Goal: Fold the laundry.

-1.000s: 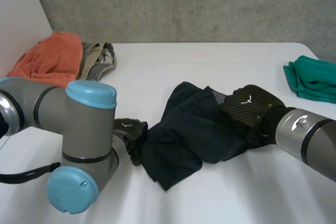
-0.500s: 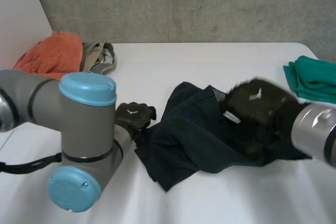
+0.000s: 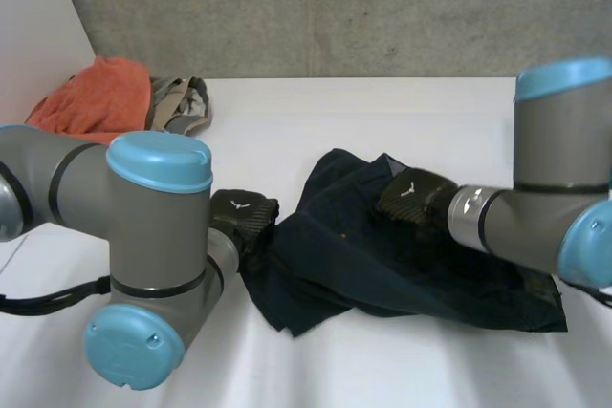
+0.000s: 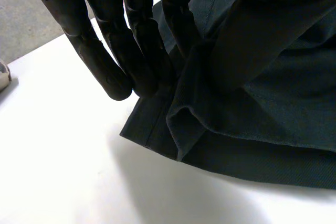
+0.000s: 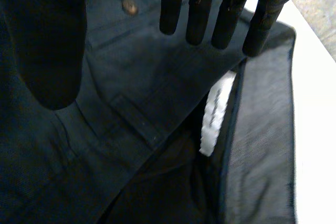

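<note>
L hand point(image 4: 139, 40) pinches edge of dark garment point(image 3: 368, 260) (thumb over it); R hand point(image 3: 413, 195) flat, fingers point(image 5: 199, 14) straight.

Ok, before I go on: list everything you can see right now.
navy garment: one, dark navy, crumpled mid-table between the hands
label: one, white, inside the garment's opening
orange cloth: one, orange, bunched at the table's far left
camouflage cloth: one, beige-grey, beside the orange cloth
table: one, white
wall: one, grey concrete, behind the table
left hand: one, black, pinching the garment's left edge
right hand: one, black, fingers straight over the garment's upper part
</note>
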Available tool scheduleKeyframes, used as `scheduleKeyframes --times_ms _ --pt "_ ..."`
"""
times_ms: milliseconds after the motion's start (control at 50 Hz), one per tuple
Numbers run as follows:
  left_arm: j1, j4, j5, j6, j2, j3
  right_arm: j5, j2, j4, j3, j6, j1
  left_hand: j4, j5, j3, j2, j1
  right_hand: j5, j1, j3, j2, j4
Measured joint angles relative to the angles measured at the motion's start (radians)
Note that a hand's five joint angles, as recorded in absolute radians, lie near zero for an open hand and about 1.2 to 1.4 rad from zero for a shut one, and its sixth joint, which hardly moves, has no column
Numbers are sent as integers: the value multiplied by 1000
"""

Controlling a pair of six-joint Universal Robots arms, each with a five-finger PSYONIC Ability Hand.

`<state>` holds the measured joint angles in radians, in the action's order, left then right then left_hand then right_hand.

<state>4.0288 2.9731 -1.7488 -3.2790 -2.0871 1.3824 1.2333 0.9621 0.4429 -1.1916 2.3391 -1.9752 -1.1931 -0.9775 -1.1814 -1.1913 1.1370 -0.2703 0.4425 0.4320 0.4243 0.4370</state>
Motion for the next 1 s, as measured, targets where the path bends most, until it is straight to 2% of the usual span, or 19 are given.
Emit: scheduleKeyframes --times_ms 80,180,280,360,500,640,700,740,780,900,1000 --pt "5 8 9 -15 30 23 5 -24 -145 -71 29 3 0 0 0 0 0 -245 248 255 264 249" --pt "6 17 17 -18 72 37 19 -37 -278 -125 81 -3 0 0 -3 -2 0 -392 392 390 412 401" --pt "5 19 21 -16 117 35 27 -39 -310 -149 119 -10 -1 0 -3 -2 0 -296 300 307 315 305" --pt "1 19 26 -16 158 32 29 -27 -305 -167 142 -9 -1 0 -3 -2 0 -106 134 130 156 126" --pt "-9 19 32 -18 192 27 28 15 -291 -204 193 -4 -1 0 -3 -2 0 -59 90 94 101 81" --pt "-27 20 33 -21 229 7 24 44 -288 -248 321 -21 -1 0 -3 -2 0 -23 48 55 61 43" --pt "-36 20 34 -21 242 -10 25 29 -286 -256 402 -39 -1 0 -3 -2 0 -228 220 255 264 235" --pt "-40 18 33 -19 251 -22 29 19 -285 -251 447 -46 -1 0 -3 -2 0 -517 417 534 550 529" --pt "-43 18 33 -19 261 -30 40 17 -280 -239 487 -45 -1 0 -3 -2 0 -682 576 708 714 703" --pt "-22 16 32 -27 296 -23 87 105 -265 -187 538 1 -1 0 -3 -2 0 -732 652 748 734 755" --pt "30 15 40 -40 319 19 86 228 -213 -148 449 51 -1 0 -3 -2 0 -740 653 750 734 755"
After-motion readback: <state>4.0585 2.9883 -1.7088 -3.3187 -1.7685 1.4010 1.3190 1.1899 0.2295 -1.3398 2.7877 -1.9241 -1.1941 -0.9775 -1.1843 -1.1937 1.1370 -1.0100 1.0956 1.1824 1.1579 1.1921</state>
